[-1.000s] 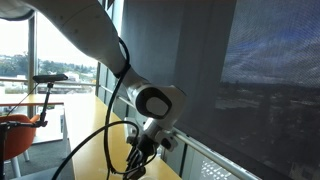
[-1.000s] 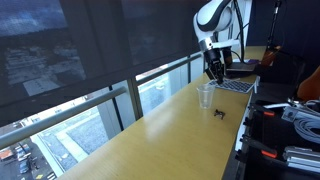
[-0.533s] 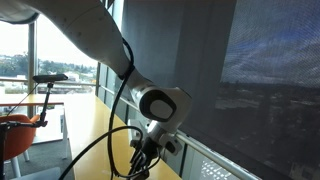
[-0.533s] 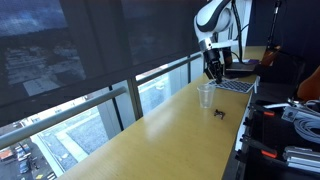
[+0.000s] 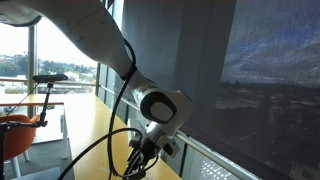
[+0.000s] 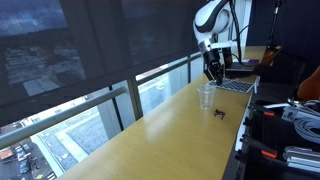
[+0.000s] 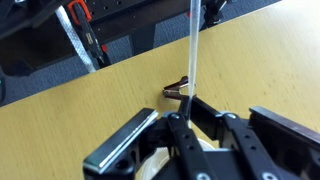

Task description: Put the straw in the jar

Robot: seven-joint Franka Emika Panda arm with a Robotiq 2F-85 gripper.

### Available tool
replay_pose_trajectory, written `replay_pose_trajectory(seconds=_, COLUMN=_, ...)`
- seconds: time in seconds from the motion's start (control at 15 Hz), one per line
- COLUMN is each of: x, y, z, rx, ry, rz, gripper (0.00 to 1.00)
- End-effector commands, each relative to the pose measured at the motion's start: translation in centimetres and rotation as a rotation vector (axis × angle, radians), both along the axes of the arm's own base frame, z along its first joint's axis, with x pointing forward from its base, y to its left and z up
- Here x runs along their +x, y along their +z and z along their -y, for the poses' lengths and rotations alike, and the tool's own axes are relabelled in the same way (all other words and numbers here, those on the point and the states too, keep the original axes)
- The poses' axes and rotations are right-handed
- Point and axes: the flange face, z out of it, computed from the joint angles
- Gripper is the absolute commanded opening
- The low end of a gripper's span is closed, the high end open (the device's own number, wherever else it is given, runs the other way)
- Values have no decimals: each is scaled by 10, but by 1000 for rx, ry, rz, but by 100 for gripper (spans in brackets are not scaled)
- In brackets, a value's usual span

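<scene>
My gripper [image 7: 185, 118] is shut on a thin white straw [image 7: 190, 50], which stands upright between the fingers in the wrist view. The pale rim of the clear jar [image 7: 150, 166] shows just under the fingers. In an exterior view the gripper [image 6: 213, 70] hangs directly above the jar [image 6: 205, 97], which stands upright on the wooden table [image 6: 150, 140]. The straw is too thin to make out there. In an exterior view much of the arm shows, down to the gripper [image 5: 138, 162] near the bottom edge.
A small black clip [image 7: 176, 90] lies on the table next to the jar, and it also shows in an exterior view [image 6: 221, 112]. A flat white board with dark squares sits behind the jar. Tinted windows run along the table's far side. Cables and equipment [image 6: 290, 120] lie off the table's edge.
The arm's wrist has shifted slightly lower and sideways in the close exterior view. The straw stays in the gripper above the jar.
</scene>
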Motion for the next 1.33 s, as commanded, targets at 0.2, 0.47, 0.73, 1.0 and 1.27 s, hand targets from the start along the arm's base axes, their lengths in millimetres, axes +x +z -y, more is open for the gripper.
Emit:
replay_pose_trajectory(seconds=0.2, x=7, y=7, z=16, rx=91, ry=-44, rz=-43, gripper=3)
replay_pose_trajectory(seconds=0.47, x=9, y=4, z=32, rx=154, ry=-78, rz=-69, gripper=3)
replay_pose_trajectory(seconds=0.73, x=12, y=-5, z=39, rx=225, ry=-100, rz=-92, gripper=3)
replay_pose_trajectory(seconds=1.0, x=18, y=-10, z=43, rx=265, ry=-119, rz=-101, gripper=3)
replay_pose_trajectory(seconds=1.27, x=24, y=-12, z=48, rx=282, ry=-130, rz=-99, gripper=3)
